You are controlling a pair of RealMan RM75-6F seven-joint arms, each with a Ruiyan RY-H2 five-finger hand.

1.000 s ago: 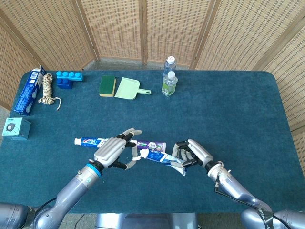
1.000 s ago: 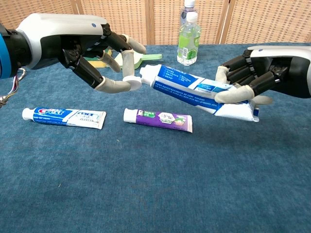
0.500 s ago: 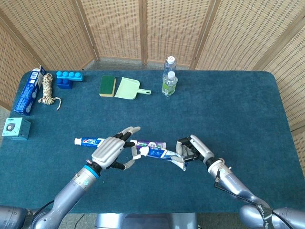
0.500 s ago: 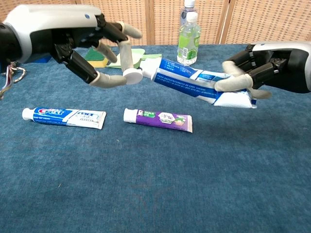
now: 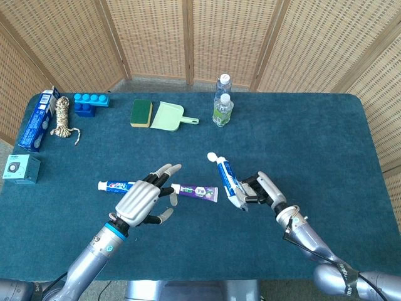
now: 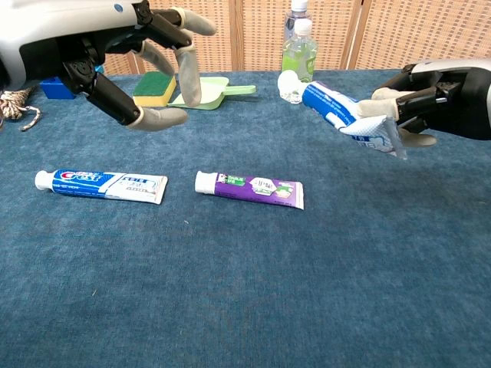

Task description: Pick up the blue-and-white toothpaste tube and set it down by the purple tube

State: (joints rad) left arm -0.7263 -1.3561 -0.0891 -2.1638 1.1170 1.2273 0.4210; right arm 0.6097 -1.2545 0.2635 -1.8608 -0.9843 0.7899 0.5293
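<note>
My right hand [image 5: 261,191] [image 6: 439,100] grips the crimped end of a blue-and-white toothpaste tube [image 5: 225,177] [image 6: 338,110] and holds it above the table, white cap pointing toward the bottles. The purple tube [image 5: 196,190] [image 6: 250,188] lies flat on the blue cloth, left of and below the held tube. A second blue-and-white tube [image 5: 118,186] [image 6: 101,184], with a red logo, lies further left. My left hand [image 5: 143,202] [image 6: 115,55] hovers over these two with its fingers spread, holding nothing.
Two water bottles [image 5: 222,103] [image 6: 298,54] stand at the back centre. A green-yellow sponge [image 5: 141,112] and a pale green dustpan [image 5: 170,116] lie left of them. A blue brick [image 5: 91,103], a rope [image 5: 61,118], a blue box [image 5: 37,120] and a teal box [image 5: 20,168] line the left side.
My left hand has let go of the tube's cap end and drawn back, fingers spread. My right hand has swung the tube so its cap points toward the back, and shifted right.
</note>
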